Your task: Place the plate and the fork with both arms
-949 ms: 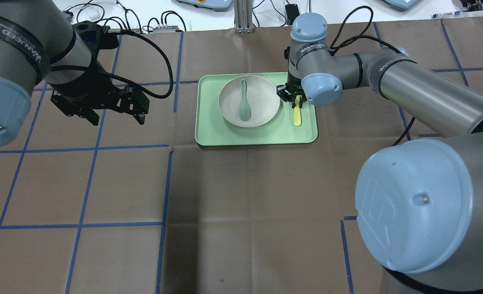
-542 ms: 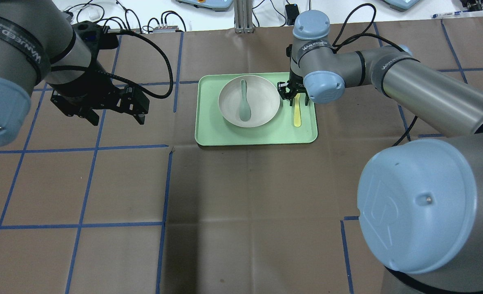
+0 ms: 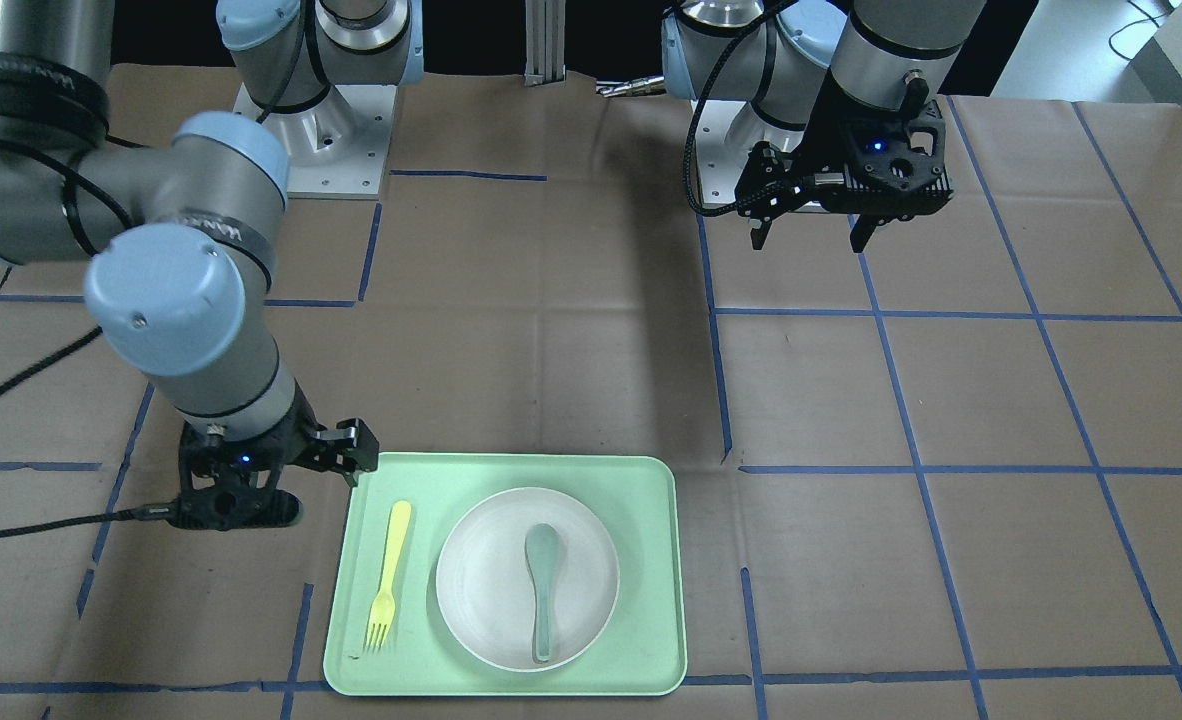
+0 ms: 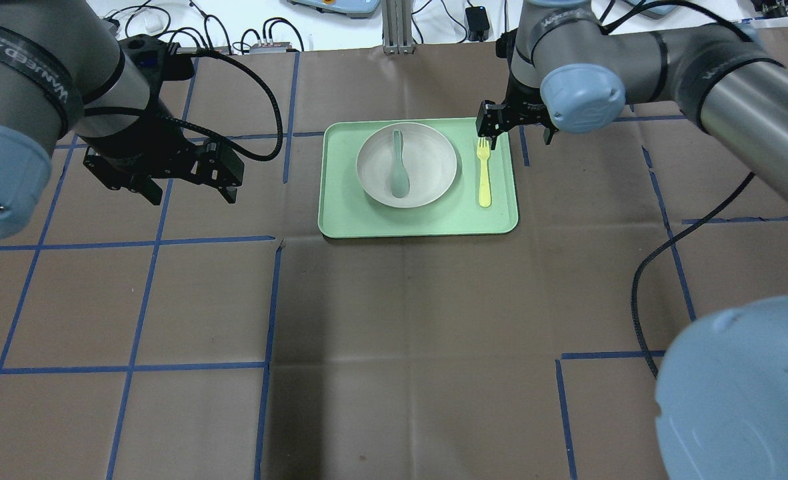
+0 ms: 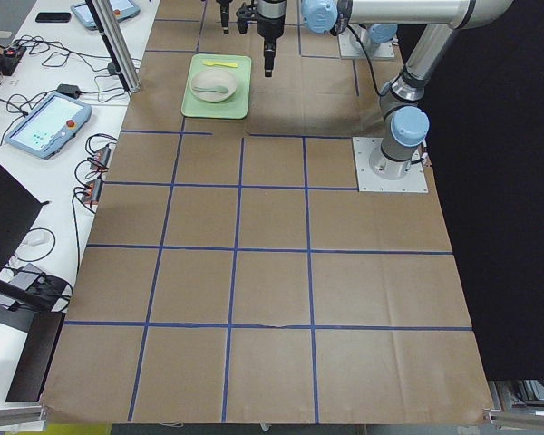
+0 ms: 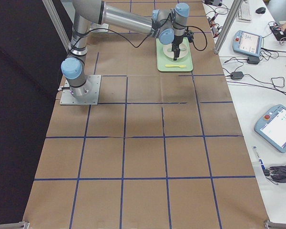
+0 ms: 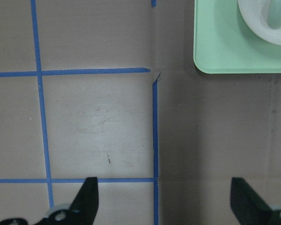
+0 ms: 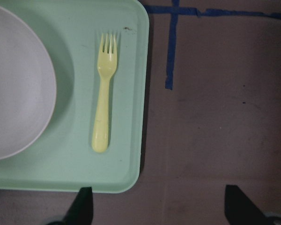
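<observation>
The off-white plate (image 4: 434, 167) sits in the middle of the mint-green tray (image 4: 421, 225), also in the front view (image 3: 481, 580). The pale-yellow fork (image 4: 484, 173) lies flat on the tray to the plate's right, tines pointing away from the robot; it also shows in the front view (image 3: 388, 575) and the right wrist view (image 8: 104, 112). My right gripper (image 4: 518, 132) is open and empty, raised over the tray's far right corner, apart from the fork. My left gripper (image 4: 192, 192) is open and empty, well left of the tray, above bare table.
A grey-green spoon (image 4: 399, 173) lies in the plate. Brown paper with blue tape lines covers the table. Cables and an aluminium post (image 4: 393, 27) stand at the far edge. The right arm's black cable (image 4: 647, 280) hangs over the table's right half.
My right gripper was down over the fork's tine end; it has since lifted off and moved back to the right. The fork lies free on the tray. The left arm has not moved.
</observation>
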### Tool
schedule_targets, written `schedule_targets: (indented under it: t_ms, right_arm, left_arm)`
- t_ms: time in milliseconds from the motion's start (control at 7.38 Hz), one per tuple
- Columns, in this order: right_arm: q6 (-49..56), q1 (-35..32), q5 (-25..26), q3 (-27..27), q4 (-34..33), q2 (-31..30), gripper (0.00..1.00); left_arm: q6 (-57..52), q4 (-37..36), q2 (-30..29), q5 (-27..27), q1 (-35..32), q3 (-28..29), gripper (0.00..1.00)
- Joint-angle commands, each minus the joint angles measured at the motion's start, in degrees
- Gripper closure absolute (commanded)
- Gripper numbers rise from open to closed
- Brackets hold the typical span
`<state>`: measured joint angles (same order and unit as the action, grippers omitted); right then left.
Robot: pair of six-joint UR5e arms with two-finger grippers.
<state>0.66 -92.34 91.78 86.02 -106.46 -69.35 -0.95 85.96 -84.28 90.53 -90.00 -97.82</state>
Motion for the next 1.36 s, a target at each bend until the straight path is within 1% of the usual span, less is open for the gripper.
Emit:
schedule_targets:
  t_ms: [0,136,271,407,542,678,814,949,1085,1220]
  right_arm:
    - [4.51,3.9,-0.2,2.55,9.74,-9.53,0.0]
    - [3.48,3.23,0.06,4.66,10.82,-15.32,0.0]
    - [2.25,3.13,-0.02,5.29,14.49,-19.46,0.0]
    - [1.98,3.05,-0.11,5.38,17.92,-21.59,0.0]
    - [1.98,3.04,-0.11,5.64,19.78,-22.49,0.0]
    - [1.8,2.96,-0.2,6.95,19.8,-23.28,0.0]
    - [0.67,2.7,-0.2,8.79,19.62,-24.77,0.0]
    - [0.57,2.52,-0.29,10.2,18.75,-25.21,0.0]
    - [0.31,2.34,-0.46,10.74,18.74,-25.22,0.0]
    - [-0.65,1.65,-0.81,10.66,18.74,-25.05,0.0]
  left_arm:
    - [-0.01,0.0,-0.01,0.0,0.0,0.0,0.0]
    - [-0.02,0.0,0.08,0.0,0.0,-0.35,0.0]
    - [-0.02,-0.09,0.6,0.0,0.0,-1.48,0.0]
    - [-0.02,-0.43,0.7,0.09,0.0,-2.02,0.0]
    - [-0.1,-0.44,0.61,0.09,0.09,-1.94,0.0]
    - [-0.45,0.43,0.26,0.61,0.18,-1.33,0.0]
    - [-0.72,2.09,0.34,0.53,0.09,-1.06,0.0]
    - [-0.63,5.59,0.43,0.18,-0.08,-0.8,0.0]
    - [-0.11,6.06,0.61,-0.95,-0.09,-0.79,0.0]
    - [0.16,8.42,0.78,-3.58,-0.26,-0.79,0.0]
